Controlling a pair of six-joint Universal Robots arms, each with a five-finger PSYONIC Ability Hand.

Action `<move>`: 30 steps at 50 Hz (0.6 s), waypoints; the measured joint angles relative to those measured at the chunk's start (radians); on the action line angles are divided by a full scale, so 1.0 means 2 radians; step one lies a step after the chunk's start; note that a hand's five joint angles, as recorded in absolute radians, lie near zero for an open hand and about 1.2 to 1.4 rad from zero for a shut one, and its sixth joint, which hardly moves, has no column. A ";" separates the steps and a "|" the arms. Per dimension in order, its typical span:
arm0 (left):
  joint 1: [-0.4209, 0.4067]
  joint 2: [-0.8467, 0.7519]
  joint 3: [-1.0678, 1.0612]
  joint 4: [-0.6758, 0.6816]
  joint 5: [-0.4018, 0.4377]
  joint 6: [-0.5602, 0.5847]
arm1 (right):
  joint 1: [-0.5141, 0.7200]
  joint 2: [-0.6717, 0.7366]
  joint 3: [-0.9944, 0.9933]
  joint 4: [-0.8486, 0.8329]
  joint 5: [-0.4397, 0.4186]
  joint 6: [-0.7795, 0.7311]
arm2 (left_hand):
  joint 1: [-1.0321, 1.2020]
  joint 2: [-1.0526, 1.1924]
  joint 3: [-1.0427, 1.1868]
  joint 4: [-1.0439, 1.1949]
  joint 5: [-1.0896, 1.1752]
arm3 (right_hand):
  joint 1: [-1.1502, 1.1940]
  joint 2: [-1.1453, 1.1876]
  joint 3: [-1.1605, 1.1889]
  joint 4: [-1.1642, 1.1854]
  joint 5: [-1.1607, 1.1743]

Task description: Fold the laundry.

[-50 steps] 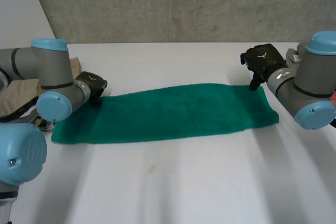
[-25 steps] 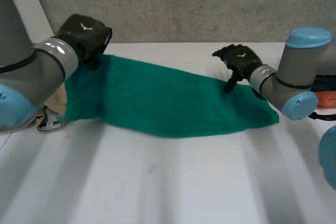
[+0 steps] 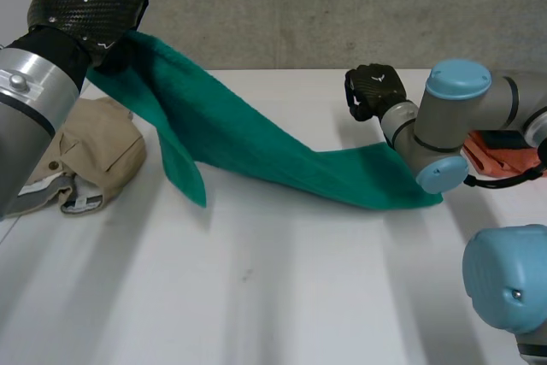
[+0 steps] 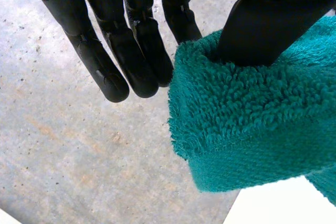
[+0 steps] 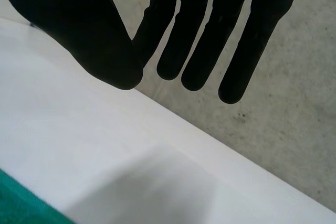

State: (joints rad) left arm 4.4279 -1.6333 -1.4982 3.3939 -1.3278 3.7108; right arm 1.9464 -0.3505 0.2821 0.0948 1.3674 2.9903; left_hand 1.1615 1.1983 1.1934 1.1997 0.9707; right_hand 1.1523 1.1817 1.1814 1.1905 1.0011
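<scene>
Head view shows the left hand (image 3: pixel 85 6) held high above the counter (image 3: pixel 256 297), clamped on one corner of the green towel (image 3: pixel 282 156). From that hand the towel hangs and slopes down across the counter toward the right hand (image 3: pixel 372 91), with a loose flap drooping below the left hand's grip and the far end lying flat on the counter just beside the right arm. In the left wrist view the thumb (image 4: pixel 262 24) is pressed deep into the pile of the towel (image 4: pixel 252 124), pinching the bunched corner against the hand, while the other fingers (image 4: pixel 131 51) reach out straight just beside the cloth, against the grey concrete wall (image 4: pixel 63 145). The right hand sits near the towel's flat end, on its far side and apart from it. In the right wrist view the right hand (image 5: pixel 202 35) has its fingers straight and spread from the thumb, holding nothing, with the bare counter (image 5: pixel 131 156) under the palm and a sliver of the towel (image 5: pixel 16 205) on the thumb's side. A beige garment (image 3: pixel 94 156) lies crumpled on the counter below the left hand, and an orange cloth (image 3: pixel 504 150) lies beyond the right arm.
</scene>
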 measured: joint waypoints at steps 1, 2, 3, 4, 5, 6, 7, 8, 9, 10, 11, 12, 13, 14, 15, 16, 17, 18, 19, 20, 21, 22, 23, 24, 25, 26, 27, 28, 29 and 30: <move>0.003 -0.005 0.002 0.002 0.002 -0.001 | 0.001 -0.008 0.008 0.002 -0.004 0.000 | 0.000 0.000 0.000 0.000 0.000 | -0.021 -0.024 -0.025 -0.025 -0.024; 0.004 -0.009 0.005 0.002 0.003 -0.002 | 0.002 -0.016 0.017 0.004 -0.010 0.000 | 0.000 0.000 0.000 0.000 0.000 | -0.085 -0.094 -0.092 -0.092 -0.082; 0.005 -0.012 0.006 0.002 0.003 -0.002 | 0.003 -0.022 0.025 0.006 -0.015 -0.001 | 0.000 0.000 0.000 0.000 0.000 | -0.185 -0.187 -0.180 -0.180 -0.182; 0.005 -0.015 0.008 0.001 0.004 -0.003 | 0.003 -0.033 0.038 0.010 -0.024 -0.002 | 0.000 0.000 0.000 0.000 0.000 | -0.256 -0.270 -0.260 -0.259 -0.264; 0.005 -0.017 0.008 0.000 0.004 -0.004 | 0.004 -0.042 0.051 0.014 -0.034 -0.004 | 0.000 0.000 0.000 0.000 0.000 | -0.319 -0.333 -0.322 -0.322 -0.329; 0.004 -0.018 0.009 -0.001 0.004 -0.004 | 0.004 -0.048 0.060 0.016 -0.041 -0.005 | 0.000 0.000 0.000 0.000 0.000 | -0.345 -0.360 -0.350 -0.350 -0.350; 0.003 -0.019 0.009 -0.003 0.005 -0.005 | 0.004 -0.060 0.077 0.021 -0.057 -0.008 | 0.000 0.000 0.000 0.000 0.000 | -0.394 -0.408 -0.401 -0.407 -0.410; 0.001 -0.018 0.009 -0.004 0.005 -0.006 | 0.003 -0.068 0.091 0.026 -0.072 -0.012 | 0.000 0.000 0.000 0.000 0.000 | -0.402 -0.417 -0.415 -0.422 -0.425; 0.000 -0.017 0.009 -0.005 0.005 -0.007 | 0.003 -0.072 0.098 0.028 -0.079 -0.014 | 0.000 0.000 0.000 0.000 0.000 | -0.404 -0.420 -0.421 -0.428 -0.431; -0.003 -0.015 0.008 -0.006 0.005 -0.008 | 0.003 -0.079 0.111 0.034 -0.096 -0.018 | 0.000 0.000 0.000 0.000 0.000 | -0.406 -0.421 -0.430 -0.433 -0.438; -0.004 -0.012 0.007 -0.007 0.005 -0.009 | 0.003 -0.083 0.119 0.039 -0.108 -0.021 | 0.000 0.000 0.000 0.000 0.000 | -0.406 -0.421 -0.432 -0.433 -0.440; -0.006 -0.009 0.006 -0.007 0.005 -0.010 | 0.003 -0.086 0.125 0.043 -0.118 -0.024 | 0.000 0.000 0.000 0.000 0.000 | -0.406 -0.421 -0.433 -0.433 -0.440; -0.007 -0.006 0.004 -0.008 0.005 -0.011 | 0.004 -0.088 0.132 0.051 -0.133 -0.028 | 0.000 0.000 0.000 0.000 0.000 | -0.406 -0.421 -0.433 -0.433 -0.440; -0.008 -0.003 0.003 -0.008 0.005 -0.012 | 0.004 -0.089 0.134 0.056 -0.141 -0.030 | 0.000 0.000 0.000 0.000 0.000 | -0.406 -0.421 -0.433 -0.433 -0.440; -0.009 0.002 0.001 -0.008 0.005 -0.013 | 0.005 -0.088 0.138 0.067 -0.154 -0.034 | 0.000 0.000 0.000 0.000 0.000 | -0.406 -0.421 -0.433 -0.433 -0.440; -0.010 0.005 0.000 -0.008 0.005 -0.014 | 0.006 -0.087 0.139 0.073 -0.161 -0.037 | 0.000 0.000 0.000 0.000 0.000 | -0.406 -0.421 -0.433 -0.433 -0.440; -0.011 0.010 -0.002 -0.009 0.005 -0.016 | 0.009 -0.083 0.139 0.084 -0.169 -0.041 | 0.000 0.000 0.000 0.000 0.000 | -0.406 -0.421 -0.433 -0.433 -0.440; -0.011 0.013 -0.004 -0.009 0.005 -0.017 | 0.011 -0.079 0.137 0.093 -0.175 -0.044 | 0.000 0.000 0.000 0.000 0.000 | -0.406 -0.421 -0.433 -0.433 -0.440; -0.011 0.014 -0.004 -0.009 0.005 -0.017 | 0.012 -0.078 0.137 0.096 -0.177 -0.045 | 0.000 0.000 0.000 0.000 0.000 | -0.406 -0.421 -0.433 -0.433 -0.440; -0.012 0.019 -0.007 -0.009 0.005 -0.019 | 0.017 -0.070 0.132 0.109 -0.181 -0.050 | 0.000 0.000 0.000 0.000 0.000 | -0.406 -0.421 -0.433 -0.433 -0.439; -0.012 0.020 -0.007 -0.009 0.005 -0.019 | 0.018 -0.067 0.130 0.112 -0.181 -0.051 | 0.000 0.000 0.000 0.000 0.000 | -0.406 -0.421 -0.433 -0.433 -0.437; -0.011 0.022 -0.009 -0.009 0.005 -0.021 | 0.022 -0.060 0.126 0.120 -0.181 -0.055 | 0.000 0.000 0.000 0.000 0.000 | -0.406 -0.421 -0.431 -0.431 -0.432; -0.011 0.024 -0.010 -0.009 0.006 -0.022 | 0.025 -0.054 0.121 0.127 -0.179 -0.058 | 0.000 0.000 0.000 0.000 0.000 | -0.405 -0.420 -0.429 -0.431 -0.425; -0.011 0.025 -0.010 -0.009 0.006 -0.022 | 0.028 -0.049 0.117 0.131 -0.176 -0.060 | 0.000 0.000 0.000 0.000 0.000 | -0.385 -0.400 -0.405 -0.410 -0.403; -0.010 0.026 -0.011 -0.009 0.006 -0.023 | 0.032 -0.043 0.113 0.136 -0.172 -0.064 | 0.000 0.000 0.000 0.000 0.000 | -0.339 -0.354 -0.356 -0.362 -0.349; -0.010 0.026 -0.011 -0.009 0.006 -0.023 | 0.034 -0.040 0.110 0.137 -0.170 -0.065 | 0.000 0.000 0.000 0.000 0.000 | -0.284 -0.299 -0.300 -0.307 -0.304; -0.010 0.026 -0.011 -0.009 0.007 -0.023 | 0.035 -0.037 0.107 0.138 -0.167 -0.067 | 0.000 0.000 0.000 0.000 0.000 | -0.244 -0.259 -0.262 -0.270 -0.265; -0.008 0.026 -0.011 -0.008 0.008 -0.023 | 0.039 -0.031 0.097 0.137 -0.157 -0.070 | 0.000 0.000 0.000 0.000 0.000 | -0.098 -0.111 -0.130 -0.139 -0.125; -0.008 0.026 -0.010 -0.008 0.008 -0.023 | 0.040 -0.030 0.092 0.134 -0.152 -0.071 | 0.000 0.000 0.000 0.000 0.000 | -0.071 -0.084 -0.102 -0.111 -0.098; -0.007 0.026 -0.010 -0.008 0.009 -0.023 | 0.041 -0.028 0.083 0.127 -0.144 -0.070 | 0.000 0.000 0.000 0.000 0.000 | -0.018 -0.031 -0.039 -0.045 -0.040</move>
State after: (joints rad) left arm 4.4142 -1.5818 -1.5179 3.3774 -1.3106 3.6642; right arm 2.0277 -0.4075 0.4471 0.3490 1.0799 2.8503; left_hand 1.1615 1.1983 1.1934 1.1997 0.9707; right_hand 1.1159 1.1194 1.1026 1.0999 0.9212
